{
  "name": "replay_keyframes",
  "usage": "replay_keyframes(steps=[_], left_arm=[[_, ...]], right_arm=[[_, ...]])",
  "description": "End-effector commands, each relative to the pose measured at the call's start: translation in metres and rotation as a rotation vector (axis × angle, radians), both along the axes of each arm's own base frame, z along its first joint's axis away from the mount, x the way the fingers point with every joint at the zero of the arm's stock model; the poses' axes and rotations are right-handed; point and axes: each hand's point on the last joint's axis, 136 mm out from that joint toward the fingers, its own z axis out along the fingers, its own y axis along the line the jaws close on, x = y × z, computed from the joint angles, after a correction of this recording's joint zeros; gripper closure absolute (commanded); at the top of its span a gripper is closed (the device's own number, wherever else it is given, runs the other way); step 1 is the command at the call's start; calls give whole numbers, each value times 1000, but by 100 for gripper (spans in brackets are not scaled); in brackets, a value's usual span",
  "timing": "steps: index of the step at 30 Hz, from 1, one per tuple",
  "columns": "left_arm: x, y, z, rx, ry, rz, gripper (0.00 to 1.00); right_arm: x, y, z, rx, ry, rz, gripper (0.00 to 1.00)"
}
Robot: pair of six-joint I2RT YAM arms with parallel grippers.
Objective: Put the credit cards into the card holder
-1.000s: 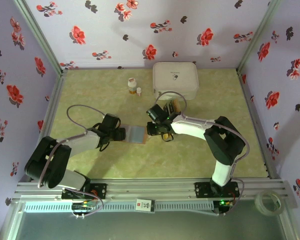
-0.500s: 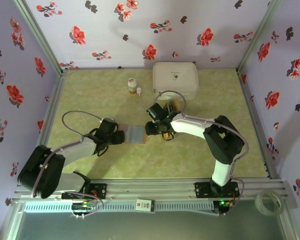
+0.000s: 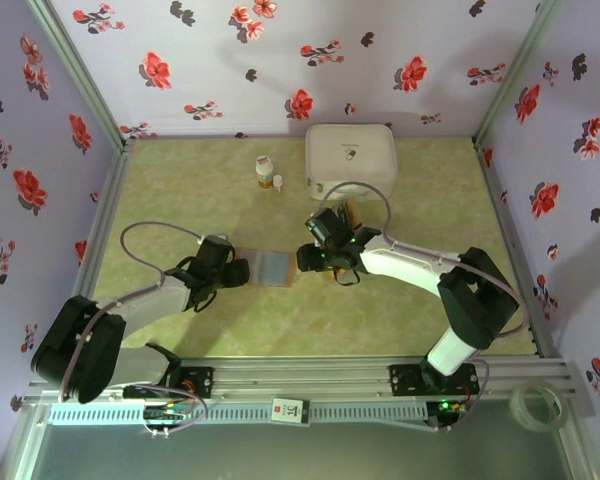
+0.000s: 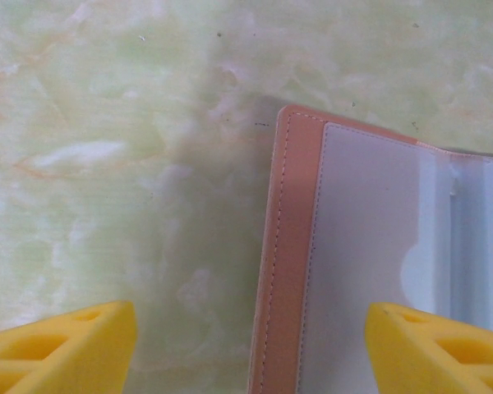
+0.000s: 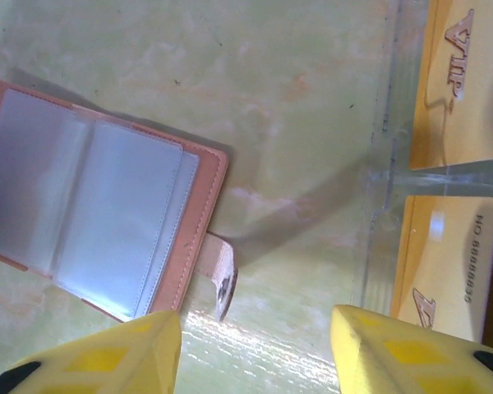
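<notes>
The card holder (image 3: pixel 275 268) lies open on the green tabletop, grey plastic sleeves up, reddish-brown border round them. My left gripper (image 3: pixel 242 272) stands open at its left edge; in the left wrist view the border (image 4: pixel 287 246) runs between the yellow fingers (image 4: pixel 57 345). My right gripper (image 3: pixel 310 258) is open at the holder's right side, nothing between its fingers. In the right wrist view the card holder (image 5: pixel 107 213) shows with its clasp tab (image 5: pixel 222 275) sticking out. Tan-gold credit cards (image 5: pixel 460 82) stand in a clear stand (image 5: pixel 386 164) to the right.
A large white rounded box (image 3: pixel 350 160) sits at the back, with two small bottles (image 3: pixel 265 172) to its left. Flowered walls close in the table on three sides. A roll of tape (image 3: pixel 537 405) lies outside the frame at the front right.
The right gripper's jaws have opened wider and its arm has swung to the right. The left arm has drawn back a little and settled by the holder's left edge.
</notes>
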Motion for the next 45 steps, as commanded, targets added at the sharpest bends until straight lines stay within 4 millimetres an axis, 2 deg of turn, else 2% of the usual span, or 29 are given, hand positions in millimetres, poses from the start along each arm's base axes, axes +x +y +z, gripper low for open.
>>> replay_keyframes(steps=[1,7,13,22,29,32,35,39,42,45], left_arm=[[3,-4,9,-15,-13,4,26],[3,-4,16,-26,-26,6,25],[5,-3,26,-36,-54,16,25],[6,7,41,-27,-100,56,22],[5,10,43,-21,-105,63,19],[4,10,40,-15,-96,62,18],[4,10,40,-17,-97,63,16],[5,10,43,-17,-101,64,15],[6,9,45,-17,-106,61,14],[9,8,46,-20,-110,62,13]], right_arm=[[3,-10,24,-5,-48,-18,49],[7,-39,38,-173,-89,-35,51],[5,-49,37,-294,-78,-8,57],[4,-51,27,-473,-77,34,61],[0,-38,20,-486,-74,60,61],[-1,-37,24,-495,-101,53,63],[-8,-38,32,-446,-107,37,63],[-34,-43,30,-331,-50,31,63],[-55,-58,16,-289,-10,7,63],[-66,-73,4,-271,-3,-29,62]])
